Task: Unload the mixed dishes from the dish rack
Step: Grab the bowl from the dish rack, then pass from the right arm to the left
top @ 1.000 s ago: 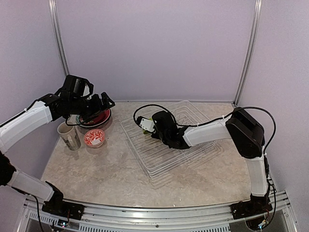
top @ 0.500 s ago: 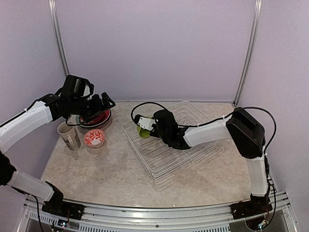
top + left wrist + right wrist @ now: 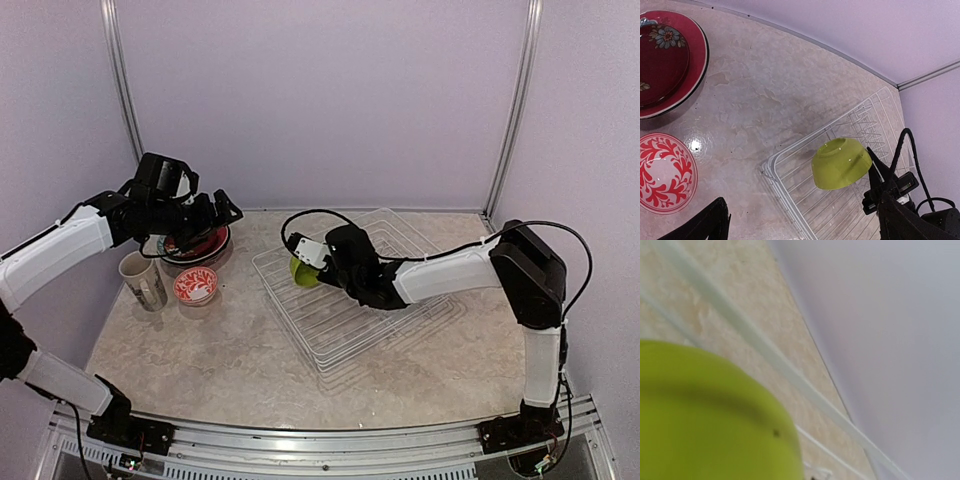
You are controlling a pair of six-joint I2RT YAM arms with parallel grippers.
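Note:
The white wire dish rack [image 3: 372,300] lies in the middle of the table. My right gripper [image 3: 312,260] is shut on the rim of the lime-green bowl [image 3: 303,272] and holds it above the rack's left corner. In the left wrist view the bowl [image 3: 841,163] hangs bottom-up over the rack [image 3: 790,200]. It fills the lower left of the right wrist view [image 3: 705,415]. My left gripper [image 3: 222,208] is open and empty above the stacked plates, the red plate [image 3: 196,243] on top. The cream mug [image 3: 143,281] and the white-and-red small bowl [image 3: 196,286] stand beside the plates.
The red plate [image 3: 665,60] and the small bowl [image 3: 665,172] sit on the marble-look table [image 3: 220,350] left of the rack. Lilac walls close the back and both sides. The right arm's cable [image 3: 300,218] loops above the rack.
My right gripper has raised the lime-green bowl off the rack and turned it, so more of it shows. My left arm has hardly moved.

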